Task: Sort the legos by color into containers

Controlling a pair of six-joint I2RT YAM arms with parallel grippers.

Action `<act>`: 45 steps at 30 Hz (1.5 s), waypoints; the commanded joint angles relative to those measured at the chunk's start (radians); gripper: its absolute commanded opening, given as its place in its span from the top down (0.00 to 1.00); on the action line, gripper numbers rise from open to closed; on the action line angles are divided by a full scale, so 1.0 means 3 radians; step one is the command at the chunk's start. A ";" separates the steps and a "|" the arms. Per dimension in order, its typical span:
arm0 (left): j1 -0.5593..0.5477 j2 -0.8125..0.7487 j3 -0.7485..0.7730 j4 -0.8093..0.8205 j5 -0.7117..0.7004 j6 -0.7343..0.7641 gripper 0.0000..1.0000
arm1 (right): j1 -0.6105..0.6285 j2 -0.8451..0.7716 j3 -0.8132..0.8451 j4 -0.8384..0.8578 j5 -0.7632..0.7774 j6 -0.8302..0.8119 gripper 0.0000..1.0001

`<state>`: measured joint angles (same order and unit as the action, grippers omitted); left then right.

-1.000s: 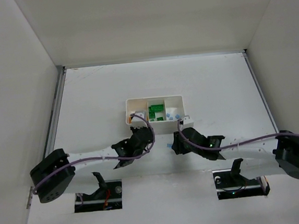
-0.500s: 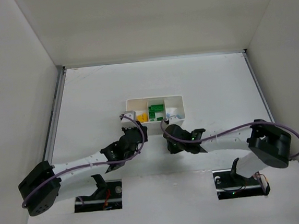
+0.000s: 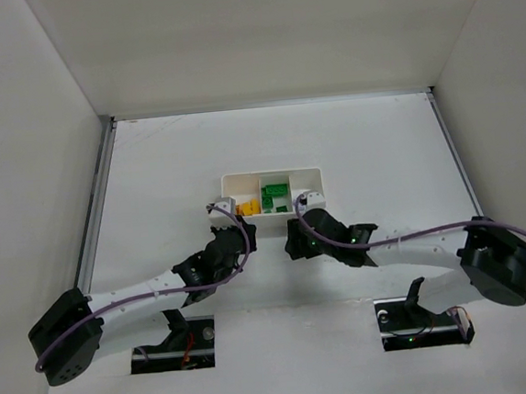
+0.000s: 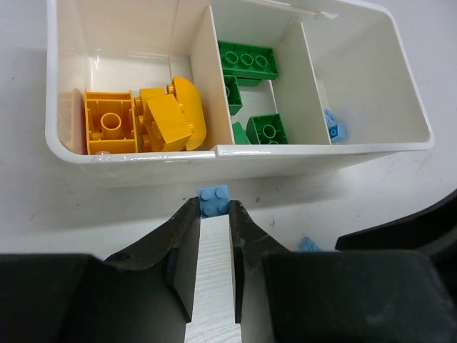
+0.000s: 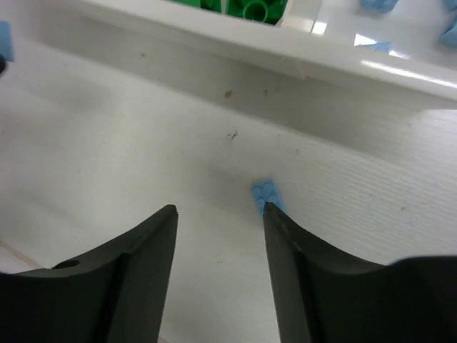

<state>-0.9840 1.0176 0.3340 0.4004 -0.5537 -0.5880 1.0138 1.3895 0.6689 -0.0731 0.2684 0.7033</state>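
The white tray (image 4: pixel 235 153) holds yellow-orange legos (image 4: pixel 143 121) in its left container, green legos (image 4: pixel 250 61) in the middle one and light blue legos (image 4: pixel 333 126) in the right one. My left gripper (image 4: pixel 213 209) is shut on a small light blue lego (image 4: pixel 214 201), just in front of the tray's near wall. My right gripper (image 5: pixel 220 211) is open over the table. A second light blue lego (image 5: pixel 265 194) lies flat there, below the tip of its right finger and outside the gap. From above, both grippers (image 3: pixel 226 220) (image 3: pixel 296 233) sit close to the tray (image 3: pixel 272 172).
The right arm's black body (image 4: pixel 407 225) shows at the right edge of the left wrist view, next to the loose light blue lego (image 4: pixel 308 245). The tray's near wall (image 5: pixel 285 44) stands just ahead of the right gripper. White walls enclose the table.
My right arm swung left along the tray's front, and its jaws shut briefly and opened again. My left gripper shifted a little left at the tray's left end, still holding its lego.
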 commanded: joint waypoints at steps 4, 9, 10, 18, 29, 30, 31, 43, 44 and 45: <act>-0.0015 0.0054 0.0037 0.0097 -0.0005 0.0007 0.87 | -0.0186 -0.0173 -0.0251 0.0264 0.0021 -0.0171 0.30; -0.0036 0.0090 0.0063 0.0118 -0.0005 0.0007 0.87 | -0.0176 0.0057 -0.0236 0.0402 -0.0097 -0.0314 0.31; -0.0041 0.0080 0.0068 0.0102 -0.0010 0.0012 0.87 | -0.0171 0.0108 -0.0215 0.0412 -0.0092 -0.0350 0.34; 0.0000 -0.0002 0.0027 0.0051 -0.0005 0.0007 0.87 | 0.0161 0.0318 -0.0036 0.0019 0.0148 -0.0355 0.50; 0.0026 -0.0084 0.0053 0.0046 -0.0005 0.0043 0.87 | 0.0509 0.0701 0.0286 -0.0692 0.0875 -0.0125 0.63; 0.0031 -0.0099 0.0047 0.0046 -0.0005 0.0043 0.87 | 0.0509 0.0742 0.0291 -0.0697 0.0875 -0.0110 0.65; 0.0031 -0.0109 0.0042 0.0036 -0.0005 0.0038 0.87 | 0.0509 0.0763 0.0291 -0.0697 0.0875 -0.0100 0.68; 0.0051 -0.0206 0.0058 -0.0041 -0.0016 0.0043 0.87 | 0.0520 0.0528 0.0194 -0.0646 0.0915 -0.0008 0.89; 0.0051 -0.0217 0.0063 -0.0046 -0.0016 0.0043 0.87 | 0.0530 0.0441 0.0189 -0.0646 0.0926 -0.0002 0.89; 0.0046 -0.0227 0.0068 -0.0056 -0.0021 0.0043 0.87 | 0.0530 0.0385 0.0184 -0.0646 0.0926 0.0003 0.89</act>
<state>-0.9730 0.9764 0.3340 0.3828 -0.5529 -0.5850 1.1664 1.5543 0.7452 -0.1967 0.5381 0.6865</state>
